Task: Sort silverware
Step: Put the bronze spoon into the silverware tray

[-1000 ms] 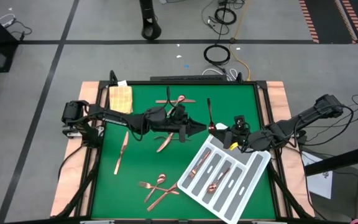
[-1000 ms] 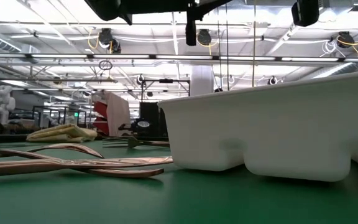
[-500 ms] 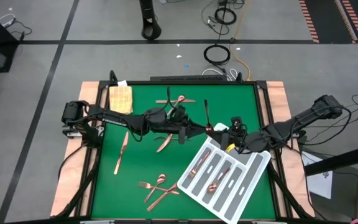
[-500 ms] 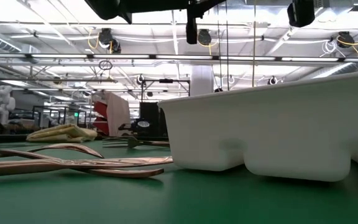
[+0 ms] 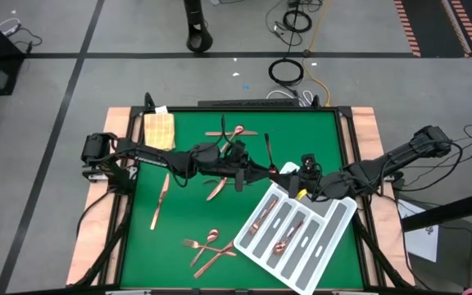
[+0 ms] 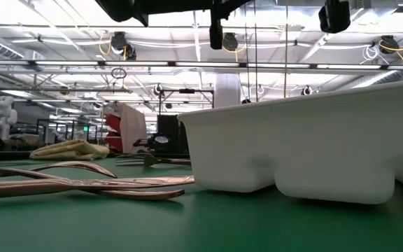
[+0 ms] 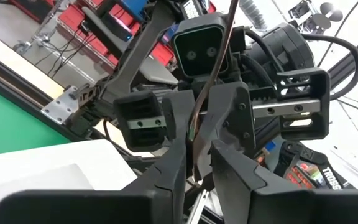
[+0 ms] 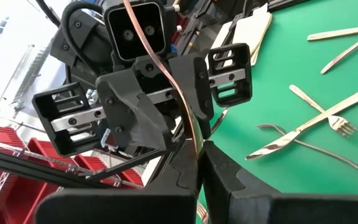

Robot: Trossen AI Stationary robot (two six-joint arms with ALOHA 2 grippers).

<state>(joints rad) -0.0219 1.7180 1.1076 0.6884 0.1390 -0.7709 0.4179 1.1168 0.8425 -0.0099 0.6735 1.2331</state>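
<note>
Fingers of right gripper clench one utensil, left gripper still closing around it; "TROSSEN" label partly legible.

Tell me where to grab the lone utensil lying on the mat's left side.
Grip the utensil at mid-length, coming from straight above with the fingers across its narrow width. It lies flat and thin, with nothing touching it on either side.
</note>
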